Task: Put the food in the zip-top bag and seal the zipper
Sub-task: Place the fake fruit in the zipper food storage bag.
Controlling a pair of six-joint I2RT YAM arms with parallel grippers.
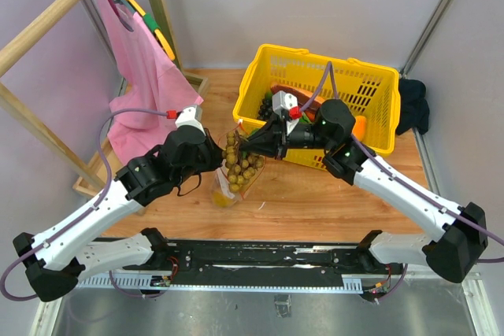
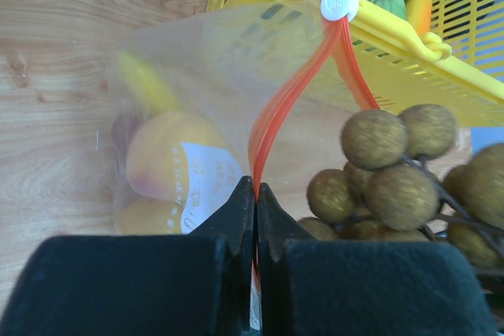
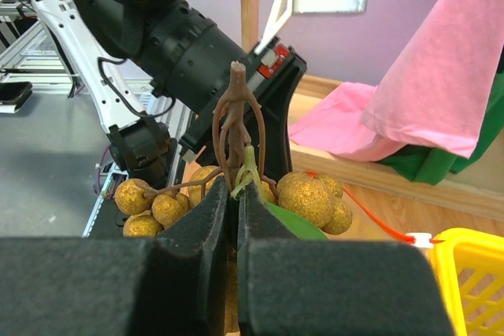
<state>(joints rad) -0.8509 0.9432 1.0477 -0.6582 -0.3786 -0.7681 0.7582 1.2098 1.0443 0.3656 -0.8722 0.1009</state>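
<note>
The clear zip-top bag [image 1: 225, 188] hangs at the table's middle, with an orange-yellow peach-like fruit [image 2: 169, 155] inside. My left gripper [image 1: 214, 155] is shut on the bag's red zipper strip [image 2: 277, 112], which ends at a white slider [image 2: 339, 2]. My right gripper [image 1: 250, 145] is shut on the stem of a cluster of tan-brown balls [image 1: 241, 164] and holds it at the bag's mouth, beside the left gripper. The cluster also shows in the left wrist view [image 2: 394, 179] and in the right wrist view [image 3: 303, 198] under its brown stem [image 3: 236, 127].
A yellow mesh basket [image 1: 370, 92] with more toy produce stands at the back right, just behind the right gripper. A pink cloth [image 1: 142, 76] hangs from a wooden rack [image 1: 47, 21] at the back left.
</note>
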